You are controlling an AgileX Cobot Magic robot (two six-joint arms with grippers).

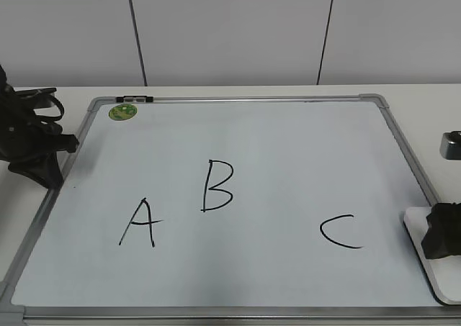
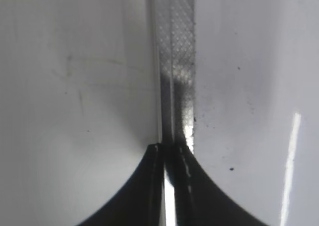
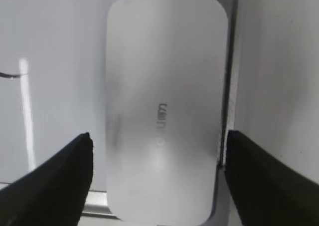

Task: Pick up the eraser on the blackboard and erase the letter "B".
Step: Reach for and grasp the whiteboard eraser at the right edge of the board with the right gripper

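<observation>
The blackboard [image 1: 288, 153] is a white board with a silver frame, lying flat on the table. The letter "B" [image 1: 216, 186] is drawn in black near its middle. The white eraser [image 1: 423, 265] lies at the board's right edge, partly over the frame. In the right wrist view the eraser [image 3: 167, 106] fills the middle. My right gripper [image 3: 159, 135] is open, with one finger on each side of the eraser and not touching it; it shows in the exterior view [image 1: 443, 232] too. My left gripper [image 2: 172, 147] is shut and empty over the board's left frame [image 2: 174, 61]; the exterior view shows it at the left [image 1: 47, 171].
A black "A" [image 1: 139, 223] is left of the B and a black "C" [image 1: 341, 232] is right of it, close to the eraser. A green sticker [image 1: 122, 111] and a small black-and-white clip [image 1: 135, 98] sit at the top left corner. A grey metal part [image 1: 450, 145] shows at the right edge.
</observation>
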